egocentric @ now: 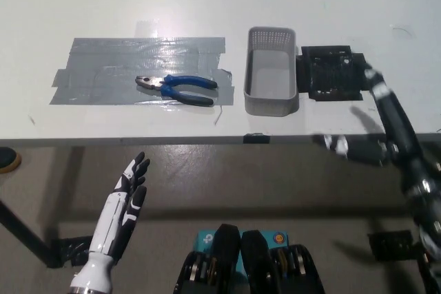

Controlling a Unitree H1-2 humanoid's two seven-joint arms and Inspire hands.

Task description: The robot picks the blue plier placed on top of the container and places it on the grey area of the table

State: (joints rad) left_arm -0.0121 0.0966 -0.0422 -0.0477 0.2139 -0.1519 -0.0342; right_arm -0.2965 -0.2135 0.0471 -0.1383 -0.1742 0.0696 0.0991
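Observation:
The blue-handled pliers (176, 87) lie flat on the grey taped area (141, 70) of the white table, jaws pointing left. The grey mesh container (271, 71) stands to their right with nothing in it or on it. My black right arm comes in at the right edge. Its hand (353, 148) is a blur across the table's front edge, right of the container and well away from the pliers. My white left hand (125, 201) rests low at the left, below the table edge, fingers spread and holding nothing.
A black square pad (333, 72) lies just right of the container. The table's front edge (138, 141) runs across the middle of the picture, with brown floor below it. A dark table leg (21, 235) shows at the lower left.

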